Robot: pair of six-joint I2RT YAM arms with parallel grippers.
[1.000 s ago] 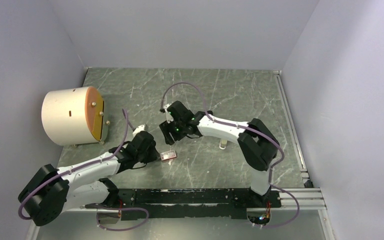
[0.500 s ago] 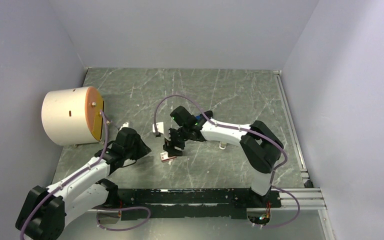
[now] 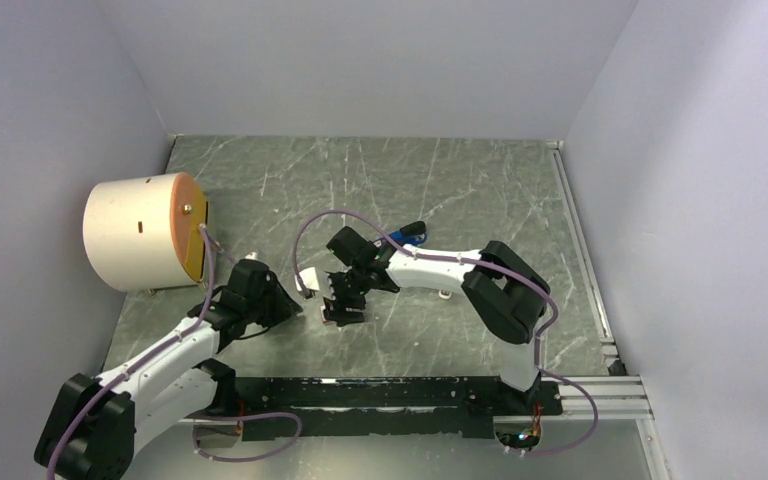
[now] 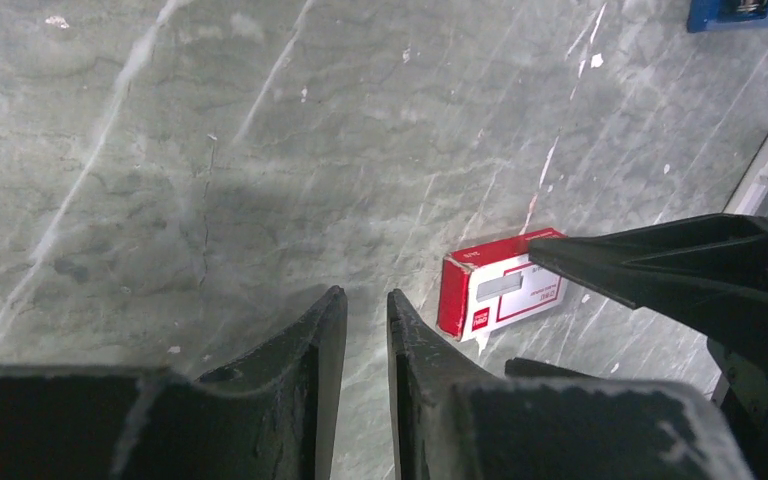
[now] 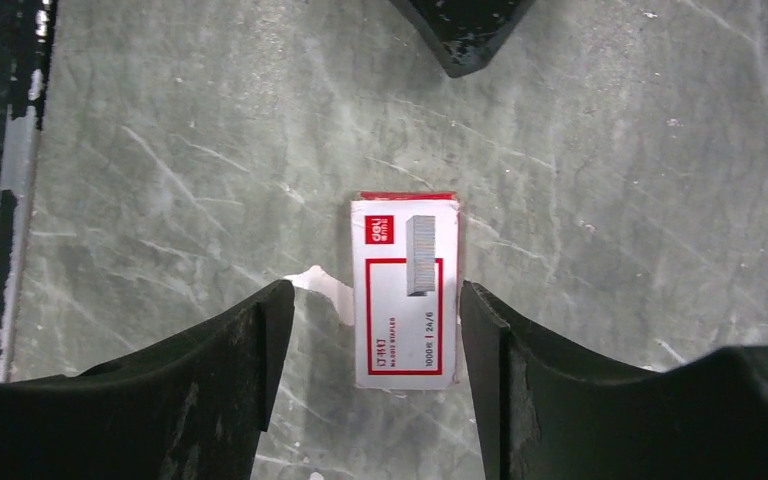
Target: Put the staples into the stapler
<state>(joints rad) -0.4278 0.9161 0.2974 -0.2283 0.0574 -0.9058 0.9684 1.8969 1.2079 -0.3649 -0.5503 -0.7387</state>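
Grey marble table (image 3: 460,180): staple box (image 5: 405,290), stapler (image 3: 412,235), beige drum (image 3: 145,232).

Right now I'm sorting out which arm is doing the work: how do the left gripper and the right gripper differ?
On the left gripper the jaws stand almost together with a slim gap; on the right gripper they are spread wide. The left gripper has only bare table between its jaws, off to one side of the staple box; the right gripper straddles that box. Both are black and grip nothing.
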